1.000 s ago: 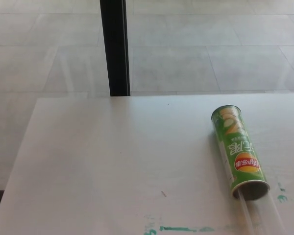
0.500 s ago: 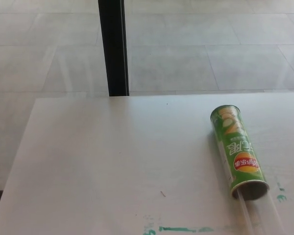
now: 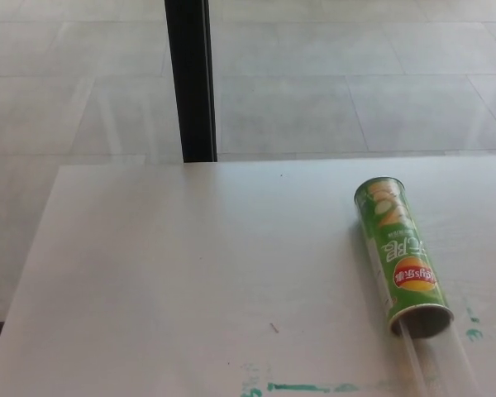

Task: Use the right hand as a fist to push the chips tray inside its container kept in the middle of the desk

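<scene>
- On the white desk (image 3: 174, 273), which fills the lower part of the head view, two task objects are found; green paint smears (image 3: 302, 386) are noted near the front edge.
- Beyond the desk, a tiled floor (image 3: 355, 83) and a black post (image 3: 192, 78) are recorded; neither bears on the step.
- A green chips container (image 3: 401, 252) is seen lying on its side at the right of the desk, not at the middle, with its open mouth turned toward the robot.
- A clear chips tray (image 3: 434, 364) is seen projecting from that mouth and running out of the bottom edge of the picture; its near end is not shown.
- Neither hand is in view, so whether the right hand is clenched or spread cannot be told.
- The step in hand is judged to be the approach, not yet begun.
- It is advised that the fist be formed first, set squarely against the tray's near end, and driven along the container's axis.
- An off-axis push is judged likely to roll or skid the container.
</scene>
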You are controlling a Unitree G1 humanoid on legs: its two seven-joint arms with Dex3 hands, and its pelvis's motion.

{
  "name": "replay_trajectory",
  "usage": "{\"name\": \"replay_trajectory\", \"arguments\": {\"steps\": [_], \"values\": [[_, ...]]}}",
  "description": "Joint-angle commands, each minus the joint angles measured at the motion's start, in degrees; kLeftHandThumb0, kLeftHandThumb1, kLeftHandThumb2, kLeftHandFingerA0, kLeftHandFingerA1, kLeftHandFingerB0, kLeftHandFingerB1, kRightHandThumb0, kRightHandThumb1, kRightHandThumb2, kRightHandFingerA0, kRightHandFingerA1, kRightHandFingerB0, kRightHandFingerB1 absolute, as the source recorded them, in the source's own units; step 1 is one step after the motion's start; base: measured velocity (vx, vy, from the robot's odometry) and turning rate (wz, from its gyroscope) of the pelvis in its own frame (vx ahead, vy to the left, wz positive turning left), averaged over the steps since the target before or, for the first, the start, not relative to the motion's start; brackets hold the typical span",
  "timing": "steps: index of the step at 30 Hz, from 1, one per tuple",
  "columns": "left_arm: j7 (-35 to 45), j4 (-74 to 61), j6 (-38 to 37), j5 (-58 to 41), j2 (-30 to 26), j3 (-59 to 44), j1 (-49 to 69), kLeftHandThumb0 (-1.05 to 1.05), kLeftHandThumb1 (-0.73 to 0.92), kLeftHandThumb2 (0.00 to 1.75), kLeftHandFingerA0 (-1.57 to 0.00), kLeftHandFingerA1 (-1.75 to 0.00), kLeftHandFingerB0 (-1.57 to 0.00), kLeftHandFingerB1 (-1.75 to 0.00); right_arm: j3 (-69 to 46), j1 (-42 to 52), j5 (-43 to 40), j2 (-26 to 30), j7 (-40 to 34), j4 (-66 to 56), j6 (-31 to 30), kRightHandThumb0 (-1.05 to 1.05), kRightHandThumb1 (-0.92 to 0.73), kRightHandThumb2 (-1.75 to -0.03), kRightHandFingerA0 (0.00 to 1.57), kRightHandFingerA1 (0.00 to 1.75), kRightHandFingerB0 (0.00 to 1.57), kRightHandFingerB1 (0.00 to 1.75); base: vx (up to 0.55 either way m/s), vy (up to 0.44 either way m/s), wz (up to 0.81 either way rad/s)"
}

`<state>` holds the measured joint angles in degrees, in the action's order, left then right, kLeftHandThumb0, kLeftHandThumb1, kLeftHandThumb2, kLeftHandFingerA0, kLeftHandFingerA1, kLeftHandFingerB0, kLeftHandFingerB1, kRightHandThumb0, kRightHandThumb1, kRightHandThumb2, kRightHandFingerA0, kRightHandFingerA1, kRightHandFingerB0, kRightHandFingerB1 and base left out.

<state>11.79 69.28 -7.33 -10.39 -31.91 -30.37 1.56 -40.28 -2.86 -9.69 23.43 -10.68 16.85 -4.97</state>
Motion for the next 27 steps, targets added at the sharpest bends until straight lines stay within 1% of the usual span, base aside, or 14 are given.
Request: {"name": "replay_trajectory", "arguments": {"steps": [1,2,4,5,6,10,12,13,16,21,22,23,25,27], "values": [[0.4,0.3,-1.5,-1.1,-1.4,-0.2,0.4,-0.75,0.92,0.69,-0.58,-0.67,-0.5,-0.49,2.1,1.9,-1.1,-1.4,2.6,-9.3,3.5,-0.91,-0.66,-1.07,0.23,0.73,0.03,0.47,0.0,0.0,0.0],[0.1,0.3,-1.5,-1.0,-1.3,-0.1,0.3,-0.75,0.92,0.69,-0.57,-0.65,-0.49,-0.49,3.4,2.2,-0.6,-2.3,3.5,-10.4,6.2,-0.95,-0.84,-0.66,0.13,1.03,0.1,0.58,0.0,0.0,0.0],[0.1,0.5,-1.5,-1.2,-1.3,-0.3,0.2,-0.76,0.92,0.68,-0.57,-0.66,-0.49,-0.49,4.9,3.0,-0.1,-2.9,4.5,-12.2,8.0,-0.97,-0.86,-0.66,0.11,1.05,0.06,0.65,0.0,0.0,0.0],[0.3,0.0,-1.6,-0.9,-1.4,0.0,0.5,-0.75,0.92,0.7,-0.58,-0.67,-0.49,-0.5,7.4,5.2,0.5,-3.3,6.7,-17.2,9.0,-1.05,-0.73,-1.15,0.31,0.87,0.04,0.63,0.0,0.0,0.0],[0.6,-1.0,-1.7,-1.1,-1.3,0.0,1.1,-0.76,0.92,0.69,-0.59,-0.69,-0.49,-0.5,8.6,6.3,-0.2,-4.0,7.3,-20.8,7.9,-0.99,-0.88,-0.65,0.22,1.02,0.07,0.72,0.0,0.0,0.0],[0.6,-0.8,-1.6,-1.4,-1.7,-0.4,0.8,-0.76,0.92,0.68,-0.57,-0.66,-0.5,-0.5,12.7,9.0,-1.6,-5.1,10.5,-27.7,6.4,-1.05,-0.84,-0.65,0.31,1.07,0.14,0.83,0.0,0.0,0.0],[0.2,-0.3,-1.4,-1.0,-1.9,-0.2,0.5,-0.75,0.92,0.69,-0.56,-0.64,-0.49,-0.49,14.8,10.1,1.7,-4.8,10.6,-27.9,9.4,-1.05,-0.87,-0.66,0.29,1.08,0.12,0.82,0.0,0.0,0.0],[-0.2,-0.2,-1.4,-0.6,-2.0,0.2,0.3,-0.75,0.92,0.7,-0.57,-0.65,-0.49,-0.49,16.0,10.4,2.8,-4.6,11.2,-27.4,12.0,-1.05,-0.69,-1.16,0.45,0.96,0.07,0.69,0.0,0.0,0.0],[-0.1,0.0,-2.1,-0.5,-2.2,0.4,0.3,-0.75,0.92,0.69,-0.57,-0.66,-0.49,-0.5,18.9,12.7,3.8,-3.2,14.1,-28.4,14.2,-1.04,-0.66,-1.17,0.51,0.98,0.02,0.65,0.0,0.0,0.0],[0.6,-0.5,-1.9,-0.5,-2.8,0.6,0.4,-0.75,0.92,0.71,-0.54,-0.63,-0.47,-0.48,21.3,16.7,1.7,-0.4,21.3,-28.7,19.1,-1.02,-0.78,-0.64,0.56,1.14,0.27,0.89,0.0,0.0,0.0],[0.8,-0.5,-1.7,-0.8,-2.7,0.4,0.4,-0.75,0.92,0.7,-0.56,-0.65,-0.48,-0.49,21.6,18.2,0.9,0.4,23.2,-29.9,19.4,-1.05,-0.58,-1.13,0.68,1.03,0.43,0.85,0.0,0.0,0.0],[1.0,-0.5,-1.6,-1.2,-2.6,0.1,0.4,-0.75,0.92,0.69,-0.57,-0.66,-0.49,-0.5,22.1,20.2,0.9,2.4,26.0,-30.9,20.1,-1.02,-0.76,-0.64,0.76,1.11,0.44,0.92,0.0,0.0,0.0],[1.0,-0.4,-1.5,-1.3,-2.6,-0.1,0.4,-0.75,0.92,0.69,-0.57,-0.66,-0.49,-0.5,22.3,20.8,0.9,3.2,27.0,-31.1,20.4,-1.02,-0.76,-0.64,0.76,1.11,0.44,0.92,0.0,0.0,0.0],[0.7,0.2,-1.4,-1.2,-2.7,-0.1,0.3,-0.75,0.92,0.68,-0.57,-0.64,-0.5,-0.48,22.9,22.4,3.5,5.5,27.8,-32.1,21.4,-1.05,-0.52,-1.09,0.79,1.07,0.42,0.86,0.0,0.0,0.0]]}}
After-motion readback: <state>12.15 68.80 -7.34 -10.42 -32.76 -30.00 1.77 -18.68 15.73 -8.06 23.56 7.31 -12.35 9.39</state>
